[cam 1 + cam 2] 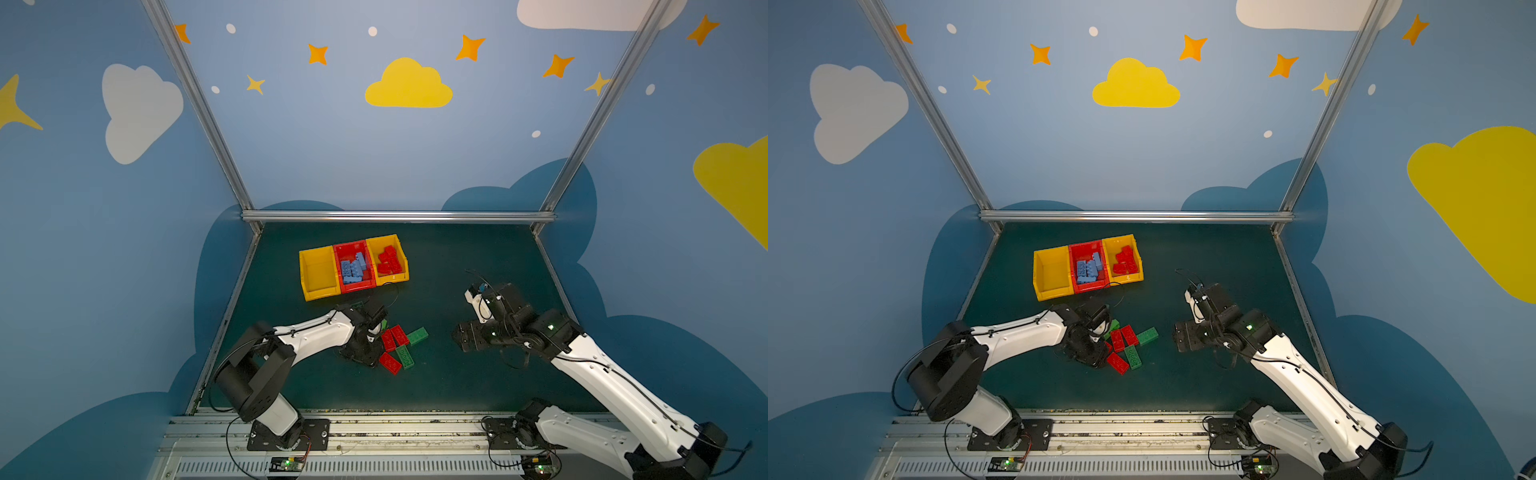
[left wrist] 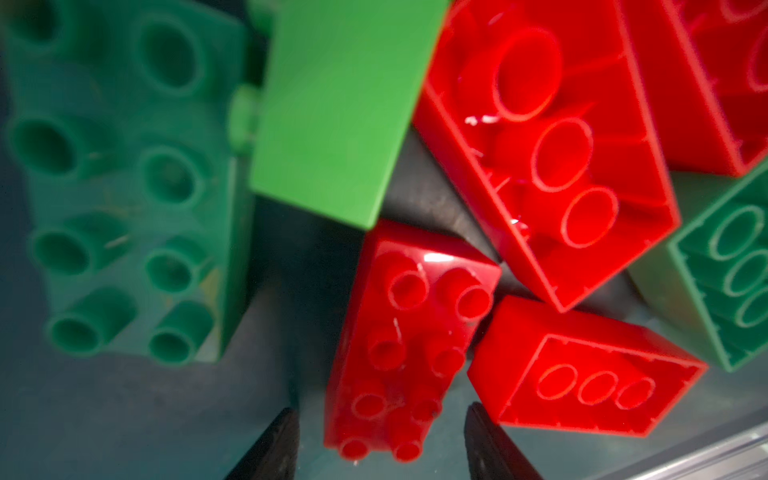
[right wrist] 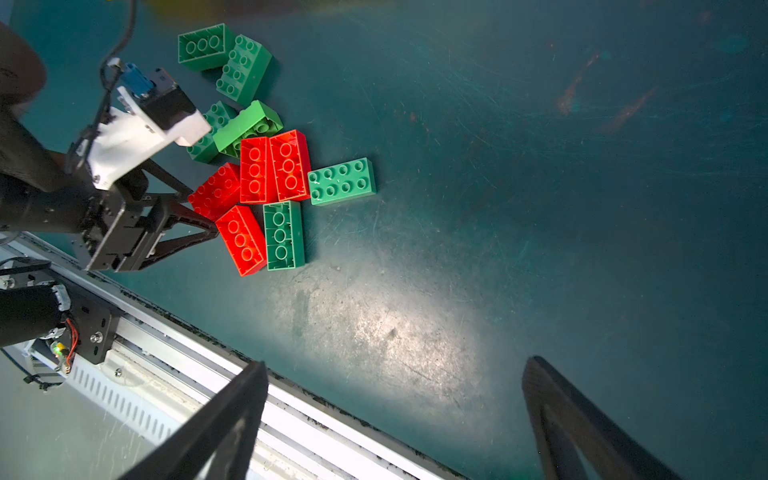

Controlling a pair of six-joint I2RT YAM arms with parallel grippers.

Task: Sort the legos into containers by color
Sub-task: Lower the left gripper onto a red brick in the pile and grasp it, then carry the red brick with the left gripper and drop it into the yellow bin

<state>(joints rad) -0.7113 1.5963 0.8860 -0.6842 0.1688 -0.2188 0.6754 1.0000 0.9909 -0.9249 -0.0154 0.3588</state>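
I'd say you're past halfway. The blue legos (image 1: pixel 353 268) are in the red bin (image 1: pixel 345 249) and red legos (image 1: pixel 390 259) in the far yellow bin (image 1: pixel 382 239). The near yellow bin (image 1: pixel 318 270) is empty. Four loose reds (image 3: pixel 289 166) and six greens (image 3: pixel 341 181) sit clumped on the mat (image 3: pixel 540 208). Your left gripper (image 2: pixel 380 432) straddles a red brick (image 2: pixel 411 332), jaws part-open, nothing gripped. The right gripper (image 3: pixel 395 363) gapes wide and holds nothing.

A dark green worktop (image 1: pixel 436 266) fills the lower middle of both top views. It is fenced at the back by an aluminium bar (image 1: pixel 395 216), with two slanting aluminium posts (image 1: pixel 195 104) rising from its ends. The blue walls (image 1: pixel 311 145) carry a yellow cloud (image 1: pixel 408 85) at upper centre, a white cloud (image 1: pixel 139 110) at upper left and orange stars (image 1: pixel 470 47). Along the bottom edge runs an aluminium rail (image 1: pixel 395 432) above a slotted white duct (image 1: pixel 374 465). In the right wrist view the worktop is scratched, with a glare patch (image 3: pixel 395 324) at lower centre.
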